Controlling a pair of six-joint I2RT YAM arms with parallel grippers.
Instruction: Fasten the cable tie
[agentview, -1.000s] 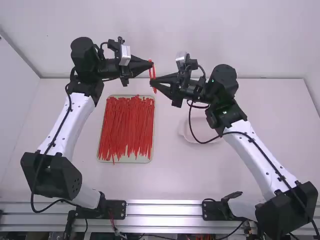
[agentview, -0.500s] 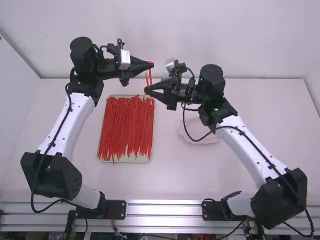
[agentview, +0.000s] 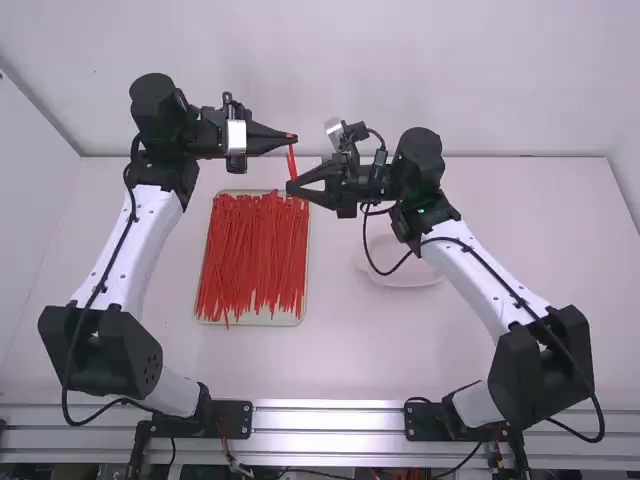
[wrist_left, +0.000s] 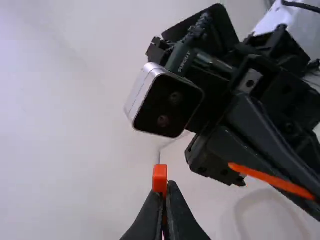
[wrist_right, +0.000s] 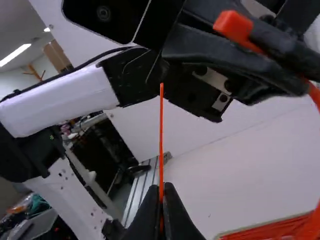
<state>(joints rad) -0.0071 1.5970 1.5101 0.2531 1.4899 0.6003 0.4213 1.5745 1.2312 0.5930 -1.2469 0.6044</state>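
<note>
White bench (agentview: 540, 220) is lying under two raised arms. The left end effector (agentview: 289, 136) is clenching its fingers on the square head of one red cable tie (agentview: 291, 160). Just below it, the right end effector (agentview: 292, 184) is pinching the same tie's thin tail, with its fingers closed down to a sliver. The tie is spanning the air between the two tips. Beneath both end effectors, one tray (agentview: 306, 250) is resting on the bench, carrying a pile of red ties (agentview: 255, 250) too many to count.
</note>
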